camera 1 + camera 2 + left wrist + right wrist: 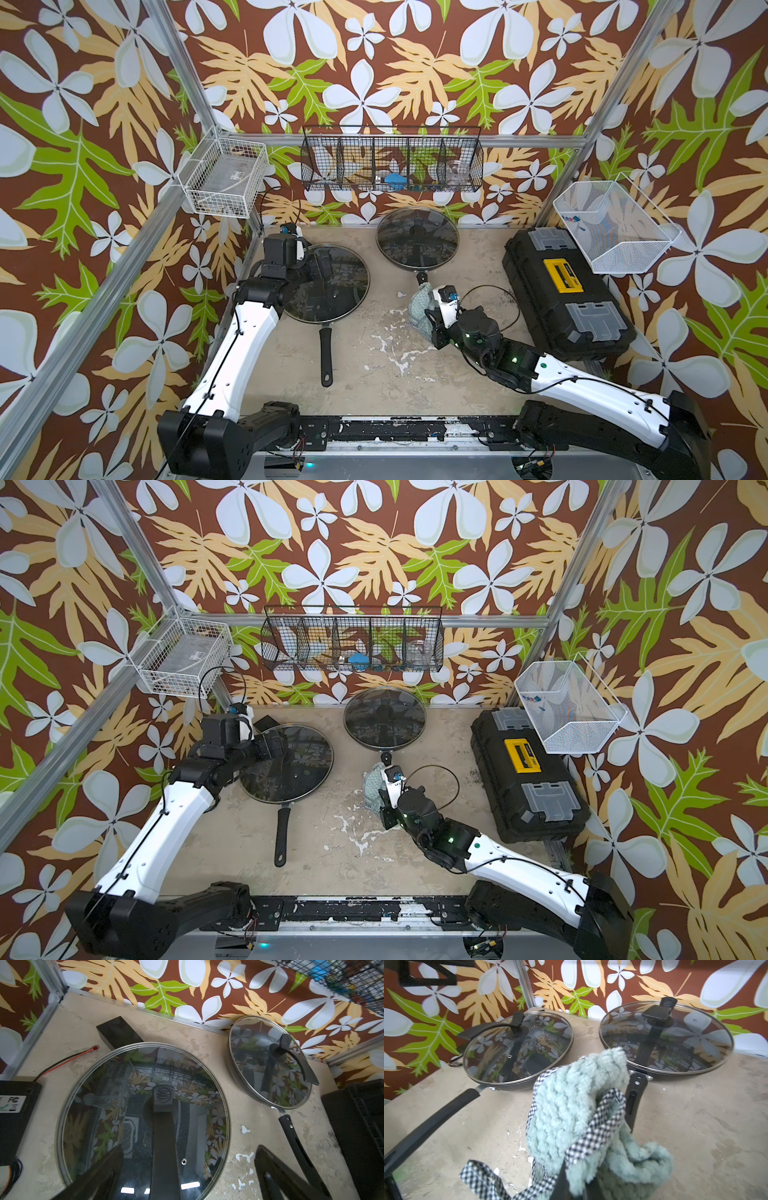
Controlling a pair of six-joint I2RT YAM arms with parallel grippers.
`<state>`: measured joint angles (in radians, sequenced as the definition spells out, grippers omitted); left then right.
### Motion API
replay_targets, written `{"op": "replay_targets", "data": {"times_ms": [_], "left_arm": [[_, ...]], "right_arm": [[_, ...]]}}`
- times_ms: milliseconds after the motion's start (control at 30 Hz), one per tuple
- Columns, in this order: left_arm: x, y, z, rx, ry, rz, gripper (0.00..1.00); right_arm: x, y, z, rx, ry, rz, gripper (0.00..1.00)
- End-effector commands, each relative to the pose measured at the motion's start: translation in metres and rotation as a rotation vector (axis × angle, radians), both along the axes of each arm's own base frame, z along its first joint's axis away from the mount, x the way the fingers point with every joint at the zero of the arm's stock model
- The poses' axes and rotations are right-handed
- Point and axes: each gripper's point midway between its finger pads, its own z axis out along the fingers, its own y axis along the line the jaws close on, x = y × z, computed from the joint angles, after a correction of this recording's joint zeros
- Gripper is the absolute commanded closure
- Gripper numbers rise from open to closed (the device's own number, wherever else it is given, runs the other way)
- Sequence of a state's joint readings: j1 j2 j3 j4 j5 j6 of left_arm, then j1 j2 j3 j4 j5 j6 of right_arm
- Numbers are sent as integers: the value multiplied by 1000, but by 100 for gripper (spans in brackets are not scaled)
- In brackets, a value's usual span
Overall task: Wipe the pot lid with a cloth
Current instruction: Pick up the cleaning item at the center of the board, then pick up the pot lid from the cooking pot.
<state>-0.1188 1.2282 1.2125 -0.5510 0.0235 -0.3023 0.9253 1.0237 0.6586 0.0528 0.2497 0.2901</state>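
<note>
Teal cloth point(571, 1105) clamped in R gripper point(431, 316), right of big lid point(332, 301); L gripper point(190, 1147) spread wide above it.

- Worn beige tabletop point(374, 374), paint flaked near its middle.
- Lidded frying pan point(332, 291) at left, handle toward the front.
- Second lidded pan point(417, 243) by the back wall.
- Black toolbox point(565, 295) at right.
- Small black block point(118, 1032), black adapter point(16, 1118) and red-and-black wire point(66, 1061) in the left rear corner.

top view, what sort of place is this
Probably a robot test booth, not a real kitchen: aluminium frame posts, printed floral backdrop walls, and lidded pans on a scuffed tabletop.
</note>
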Motion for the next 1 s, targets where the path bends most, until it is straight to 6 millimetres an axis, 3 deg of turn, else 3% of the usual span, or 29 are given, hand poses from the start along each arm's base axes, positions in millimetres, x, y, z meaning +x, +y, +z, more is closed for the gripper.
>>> {"op": "replay_targets", "data": {"times_ms": [0, 233, 333, 533, 800, 900, 967], "left_arm": [[-8, 20, -23, 131, 141, 43, 0], [8, 25, -58, 241, 306, 68, 0], [16, 15, -74, 212, 353, 45, 8], [21, -2, -102, 242, 451, 22, 12], [29, -2, -117, 281, 514, 28, 38], [32, -2, -120, 295, 528, 31, 54], [33, -3, -121, 299, 534, 29, 59]], "right_arm": [[0, 16, 16, 44, -47, 66, 100], [3, 31, 13, 17, -56, 114, 100], [5, 32, 8, -2, -52, 115, 100], [7, 31, 3, -14, -55, 105, 100], [9, 28, -1, -35, -65, 93, 100], [10, 27, -1, -37, -68, 85, 100], [10, 26, -1, -39, -71, 81, 100]]}}
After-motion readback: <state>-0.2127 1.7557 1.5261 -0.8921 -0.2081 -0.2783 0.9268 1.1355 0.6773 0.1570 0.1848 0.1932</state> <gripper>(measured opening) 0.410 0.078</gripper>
